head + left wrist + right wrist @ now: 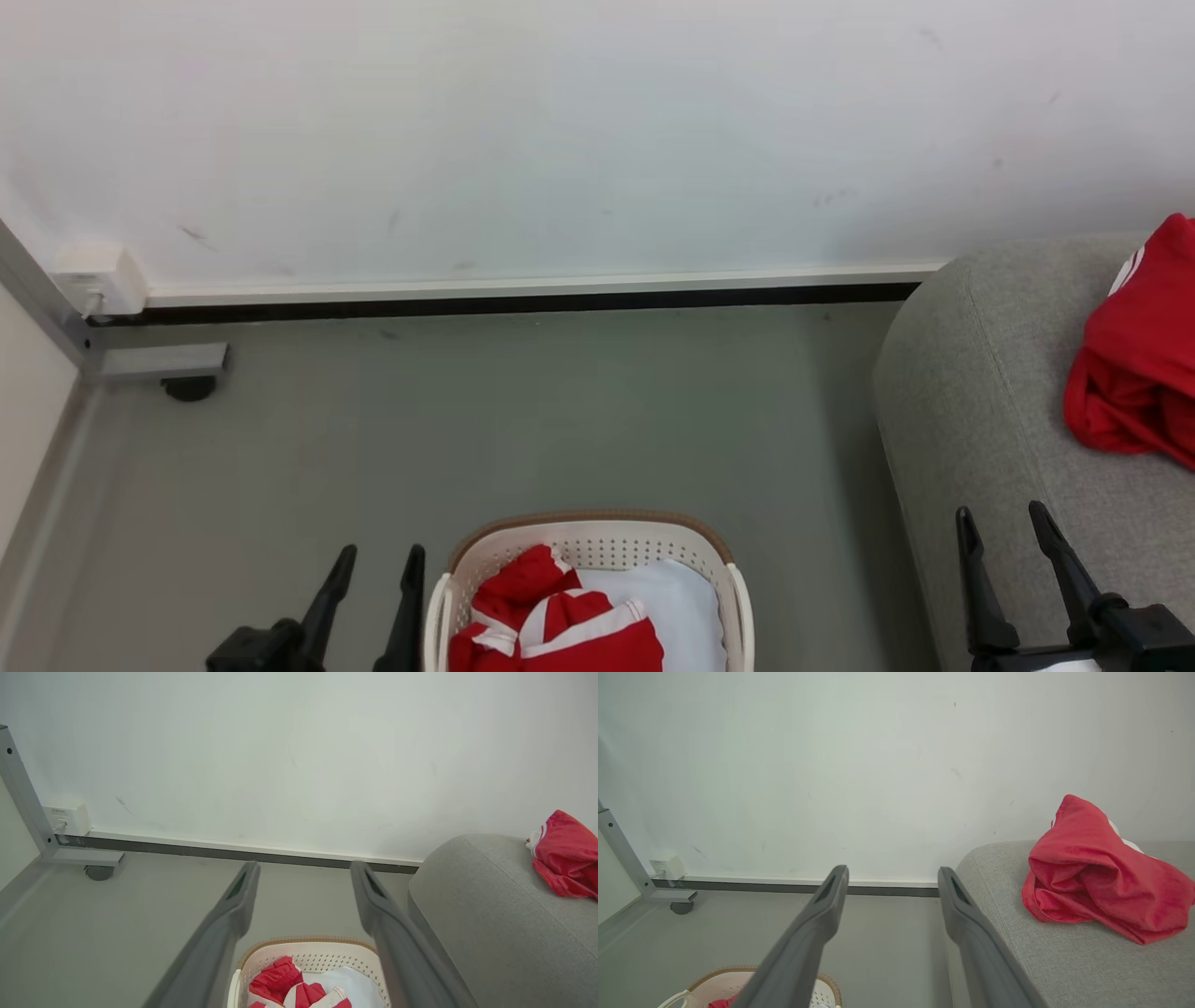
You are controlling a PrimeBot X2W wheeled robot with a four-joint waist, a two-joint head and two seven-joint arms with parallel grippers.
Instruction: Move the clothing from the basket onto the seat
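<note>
The cream basket (594, 538) with its tan rim stands on the floor at the bottom centre. Red clothing (551, 621) with white trim lies in its left half on a pale lining cloth (677, 602). Another red garment (1134, 359) lies crumpled on the grey seat (971, 392) at the right. My left gripper (378, 565) is open just left of the basket, holding nothing. My right gripper (1008, 527) is open above the seat's front edge, empty. From the left wrist I see the basket (310, 952) between my fingers. The right wrist view has the garment (1101, 889) on the seat (1064, 961).
A white wall with a dark skirting strip (523, 301) closes the far side. A grey metal frame with a caster (187, 385) and a white wall box (101, 278) sit at the far left. Grey floor (523, 420) lies between the basket and the wall.
</note>
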